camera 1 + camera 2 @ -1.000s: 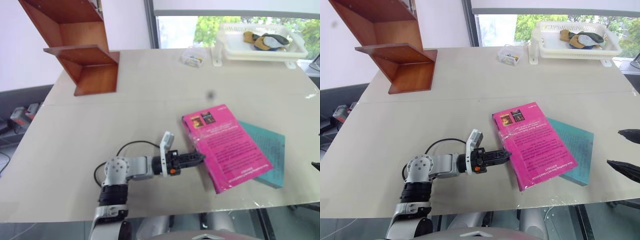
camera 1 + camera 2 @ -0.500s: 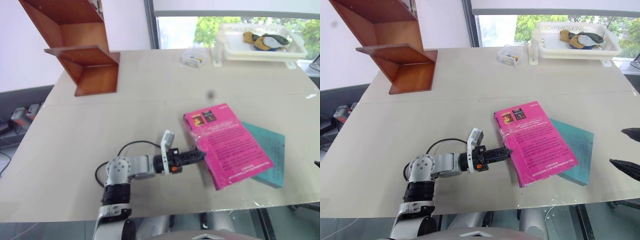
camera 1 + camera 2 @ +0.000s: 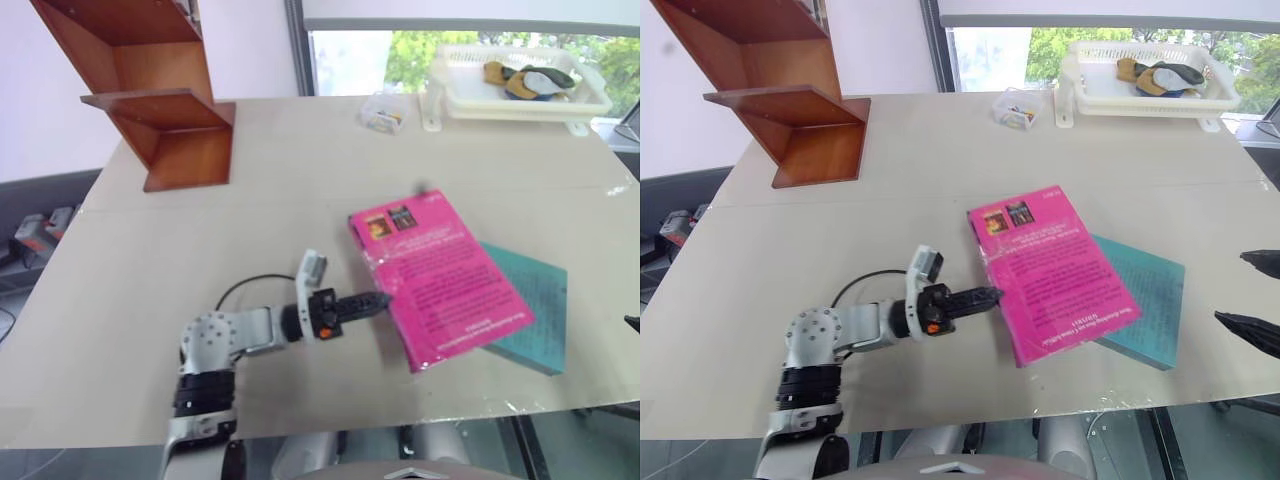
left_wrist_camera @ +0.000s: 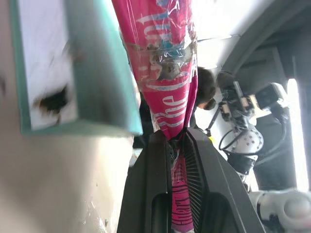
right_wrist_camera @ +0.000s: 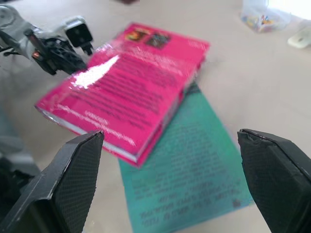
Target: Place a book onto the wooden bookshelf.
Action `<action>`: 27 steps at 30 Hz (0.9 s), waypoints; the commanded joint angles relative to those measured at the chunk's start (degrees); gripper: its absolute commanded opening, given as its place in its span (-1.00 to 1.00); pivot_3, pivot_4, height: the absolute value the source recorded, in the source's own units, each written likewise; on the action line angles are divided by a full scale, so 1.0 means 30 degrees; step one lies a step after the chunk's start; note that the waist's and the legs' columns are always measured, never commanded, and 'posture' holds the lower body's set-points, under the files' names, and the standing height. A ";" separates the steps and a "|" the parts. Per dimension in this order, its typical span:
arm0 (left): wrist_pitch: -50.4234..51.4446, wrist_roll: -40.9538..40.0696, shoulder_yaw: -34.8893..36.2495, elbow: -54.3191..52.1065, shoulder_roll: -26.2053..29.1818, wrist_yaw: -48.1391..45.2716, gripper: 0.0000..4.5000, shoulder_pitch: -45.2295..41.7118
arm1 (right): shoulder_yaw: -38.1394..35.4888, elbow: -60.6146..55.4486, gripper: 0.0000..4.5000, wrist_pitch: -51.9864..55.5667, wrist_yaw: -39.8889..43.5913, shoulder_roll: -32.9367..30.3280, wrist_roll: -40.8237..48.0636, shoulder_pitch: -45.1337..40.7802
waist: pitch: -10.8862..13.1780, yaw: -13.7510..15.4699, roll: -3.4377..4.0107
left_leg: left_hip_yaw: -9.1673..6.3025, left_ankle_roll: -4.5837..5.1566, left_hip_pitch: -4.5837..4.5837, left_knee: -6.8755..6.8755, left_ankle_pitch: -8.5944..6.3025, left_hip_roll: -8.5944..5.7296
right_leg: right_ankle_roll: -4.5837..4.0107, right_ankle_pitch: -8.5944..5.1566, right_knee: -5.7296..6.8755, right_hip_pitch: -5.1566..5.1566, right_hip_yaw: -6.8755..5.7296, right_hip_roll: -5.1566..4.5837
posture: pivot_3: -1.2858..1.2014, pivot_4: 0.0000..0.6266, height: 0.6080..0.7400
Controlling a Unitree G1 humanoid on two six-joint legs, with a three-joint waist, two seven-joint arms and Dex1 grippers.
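Observation:
The pink book (image 3: 435,285) lies at the table's front right, and its right part overlaps a teal book (image 3: 530,305). My left gripper (image 3: 375,300) reaches in from the left and is shut on the book's near left edge. In the left wrist view its two black fingers (image 4: 155,165) pinch the pink cover, with the teal book (image 4: 92,73) beside it. The wooden bookshelf (image 3: 170,120) stands at the far left corner of the table, well away from the book. At the right edge my right gripper (image 3: 1255,297) hangs open, clear of both books.
A white basket (image 3: 445,90) holding several items sits at the far right. A small clear box (image 3: 383,113) stands beside it. The table's front edge runs just below the books. A seam crosses the tabletop between the shelf and the books.
My left gripper has shut on the pink book's edge and pulled it left and slightly up. More of the teal book now shows. The right gripper has kept still.

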 commanded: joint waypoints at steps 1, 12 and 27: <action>-0.2356 0.1044 0.0282 -0.0852 0.1438 -0.2825 -1.00 -0.0684 | 0.0440 0.0102 1.00 -0.0109 -0.0581 0.0279 0.0857 -0.0852 | 0.0004 0.0011 -0.0004 | -0.0001 0.0003 0.0000 0.0000 0.0002 0.0000 | 0.0000 0.0000 -0.0003 0.0000 -0.0007 0.0001 | 0.03 -0.52 1.00; -1.2230 1.0264 -0.1975 0.1648 0.6106 -0.7532 -1.00 -0.4810 | 0.3196 0.2241 1.00 -0.0576 -0.1950 0.0784 0.2745 -0.5577 | 0.0072 0.0018 -0.0054 | -0.0019 0.0014 -0.0022 -0.0043 0.0005 -0.0004 | -0.0010 0.0002 -0.0059 -0.0022 -0.0024 -0.0006 | 0.03 -0.52 1.00; -2.4023 2.0508 -0.3943 0.4409 0.9159 -0.7517 -1.00 -1.1521 | 0.6498 0.6229 1.00 -0.0837 -0.1559 0.1250 0.4292 -1.1510 | 0.0117 -0.0195 -0.0103 | -0.0038 0.0026 -0.0387 -0.0001 0.0015 -0.0018 | -0.0009 0.0016 -0.0030 -0.0375 -0.0091 -0.0010 | 0.03 -0.52 1.00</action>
